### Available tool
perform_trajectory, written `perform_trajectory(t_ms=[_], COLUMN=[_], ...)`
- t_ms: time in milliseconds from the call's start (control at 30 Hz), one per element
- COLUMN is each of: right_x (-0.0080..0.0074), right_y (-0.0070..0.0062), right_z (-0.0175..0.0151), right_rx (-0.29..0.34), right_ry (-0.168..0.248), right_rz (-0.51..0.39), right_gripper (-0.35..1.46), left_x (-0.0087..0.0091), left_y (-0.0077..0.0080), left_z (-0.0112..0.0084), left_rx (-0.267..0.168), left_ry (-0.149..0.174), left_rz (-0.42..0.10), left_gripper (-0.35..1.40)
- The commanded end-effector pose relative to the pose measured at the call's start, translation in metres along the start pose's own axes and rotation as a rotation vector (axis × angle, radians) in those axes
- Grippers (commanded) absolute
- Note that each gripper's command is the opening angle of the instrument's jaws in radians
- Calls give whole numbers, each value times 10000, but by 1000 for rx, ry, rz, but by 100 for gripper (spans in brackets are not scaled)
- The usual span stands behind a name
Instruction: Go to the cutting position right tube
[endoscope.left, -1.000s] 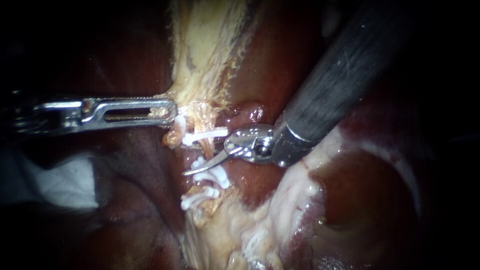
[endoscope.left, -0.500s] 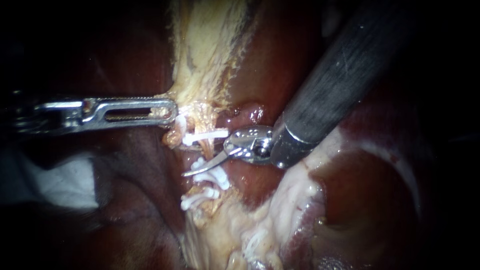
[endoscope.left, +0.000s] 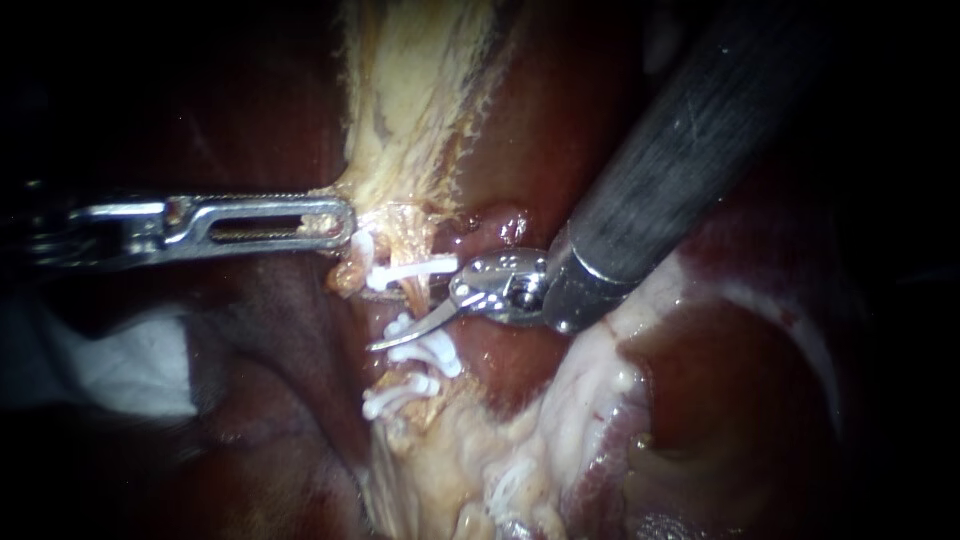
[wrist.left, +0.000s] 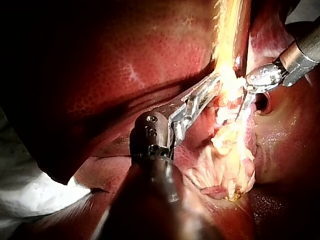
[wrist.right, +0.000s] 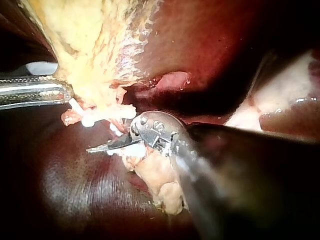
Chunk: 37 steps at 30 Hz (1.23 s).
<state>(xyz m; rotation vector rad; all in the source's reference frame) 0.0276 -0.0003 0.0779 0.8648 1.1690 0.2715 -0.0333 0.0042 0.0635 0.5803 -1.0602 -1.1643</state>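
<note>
Right instrument (endoscope.left: 395, 325) blades are held slightly apart at the tube (endoscope.left: 410, 297), between the upper clip (endoscope.left: 412, 270) and the lower clips (endoscope.left: 428, 352); pale tissue (endoscope.left: 395, 130) is gripped by the left instrument (endoscope.left: 338, 225) jaws.

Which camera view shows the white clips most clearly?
The endoscope view: the white clips show separately, above and below the blade of the right instrument. The right wrist view shows one clearly; in the left wrist view they blend into pale tissue.

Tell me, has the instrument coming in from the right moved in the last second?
No. The right instrument keeps its place just below the upper white clip, with no visible shift toward or away from it.
</note>
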Motion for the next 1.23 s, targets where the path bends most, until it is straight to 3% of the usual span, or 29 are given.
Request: perform_trajectory(t_ms=[33,500,1233], right_x=[-1,-1,-3], right_y=[1,3,4], right_z=[0,-1,-1], right_rx=[0,0,-3], right_ry=[0,0,0], right_rz=[0,0,-1], right_gripper=[57,37,37], left_x=[0,0,0], left_y=[0,0,-1], left_z=[0,0,1], left_rx=[0,0,-1], left_ry=[0,0,-1], left_rz=[0,0,0], left_gripper=[-35,-35,-35])
